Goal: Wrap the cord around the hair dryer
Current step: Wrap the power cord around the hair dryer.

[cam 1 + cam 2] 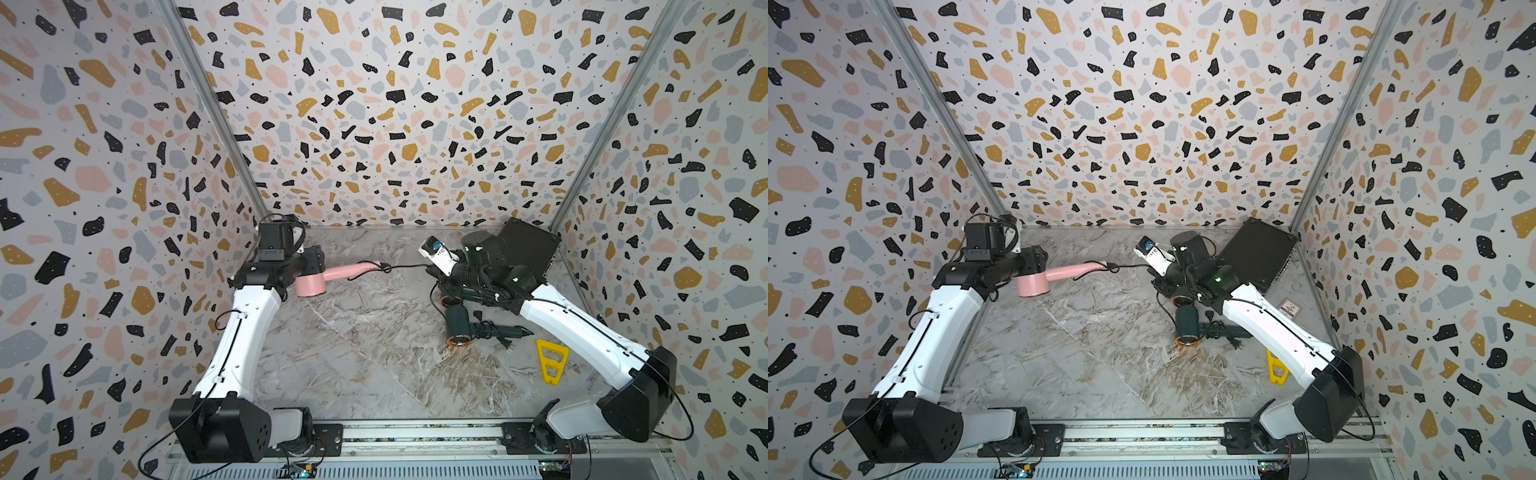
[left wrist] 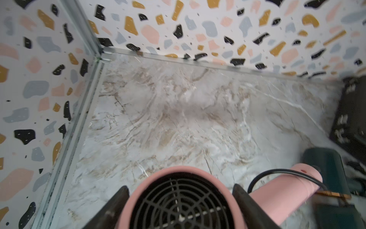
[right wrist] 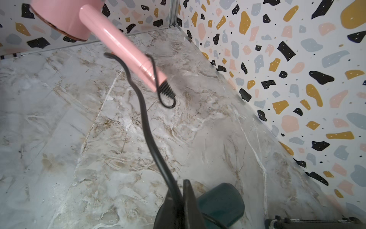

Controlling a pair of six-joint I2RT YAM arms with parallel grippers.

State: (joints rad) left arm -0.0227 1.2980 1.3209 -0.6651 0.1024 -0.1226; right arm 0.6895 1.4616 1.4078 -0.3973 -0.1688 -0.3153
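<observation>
A pink hair dryer [image 1: 328,276] [image 1: 1054,276] hangs above the table at the back left, its handle pointing right. My left gripper [image 2: 180,187] is shut on its barrel, one finger on each side of the black grille. The black cord [image 3: 146,126] leaves the handle's end, loops back, crosses the handle once and runs on towards my right gripper [image 3: 179,190]. That gripper is shut on the cord. In both top views the cord [image 1: 405,266] [image 1: 1129,266] stretches between the handle and the right gripper [image 1: 432,272].
A dark green hair dryer [image 1: 459,328] [image 3: 219,204] with a bundled cord lies on the table under the right arm. A yellow triangular piece [image 1: 550,361] lies front right. A black box [image 1: 530,245] stands in the back right corner. Walls close in three sides.
</observation>
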